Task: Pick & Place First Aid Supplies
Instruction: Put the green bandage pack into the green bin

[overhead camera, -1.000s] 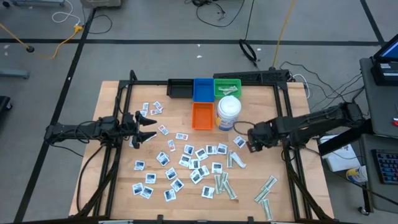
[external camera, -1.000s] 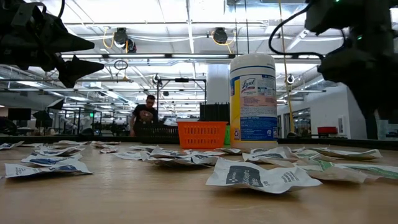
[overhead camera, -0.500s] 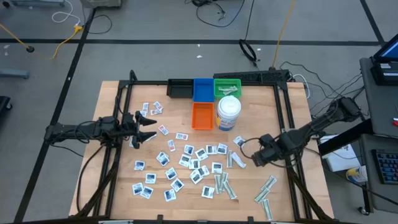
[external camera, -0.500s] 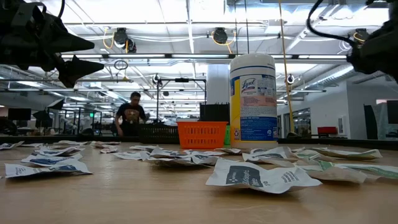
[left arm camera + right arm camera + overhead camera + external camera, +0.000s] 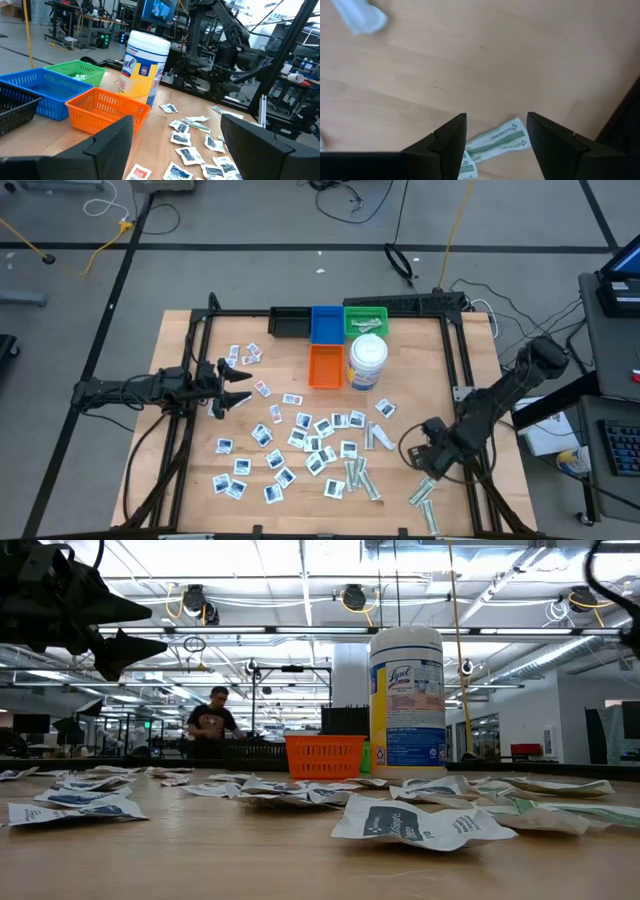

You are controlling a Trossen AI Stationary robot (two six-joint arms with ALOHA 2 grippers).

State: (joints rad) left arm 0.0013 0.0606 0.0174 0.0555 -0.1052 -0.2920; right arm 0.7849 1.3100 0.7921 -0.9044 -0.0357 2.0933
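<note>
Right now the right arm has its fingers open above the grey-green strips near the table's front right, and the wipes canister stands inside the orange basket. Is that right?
Not quite. In the high view the wipes canister stands on the table beside the orange basket, not inside it. The rest holds: the right gripper is open above the grey-green strips near the front right.

Bare wood (image 5: 440,395) right of your wipes canister (image 5: 367,362) is passable; scattered packets (image 5: 310,442) crowd the centre.

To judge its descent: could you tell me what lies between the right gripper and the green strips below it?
Nothing: the right wrist view shows the open right gripper directly over the green strips.
</note>
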